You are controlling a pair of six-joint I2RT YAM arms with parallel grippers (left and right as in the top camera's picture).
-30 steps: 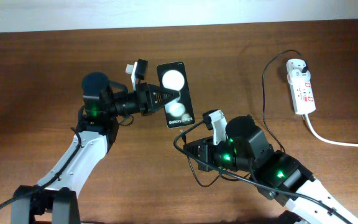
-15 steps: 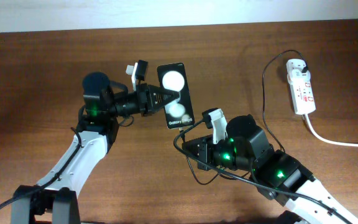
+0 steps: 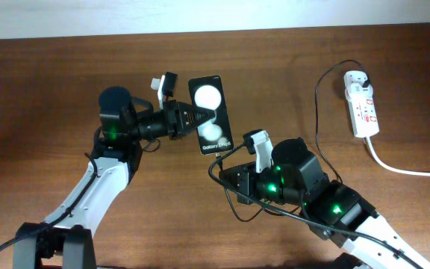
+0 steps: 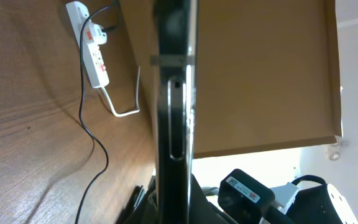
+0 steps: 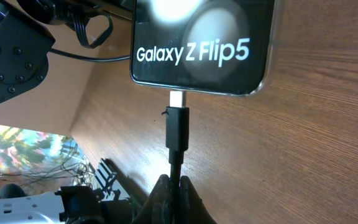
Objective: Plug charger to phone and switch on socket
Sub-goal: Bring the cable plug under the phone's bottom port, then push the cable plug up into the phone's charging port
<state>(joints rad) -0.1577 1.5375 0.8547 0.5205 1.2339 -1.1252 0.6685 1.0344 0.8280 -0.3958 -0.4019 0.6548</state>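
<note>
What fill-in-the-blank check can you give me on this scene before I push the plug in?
The phone reads Galaxy Z ___.
The left gripper is shut on the ___.
The right gripper is shut on the charger, whose bare metal tip shows it is ___ fully seated.
The socket trails a thick ___ cord.
Missing words: Flip5; phone; not; white.

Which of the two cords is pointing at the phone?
The thin black charger, held by the right gripper with its tip at the phone; the thick white cord leaves the power strip.
</note>
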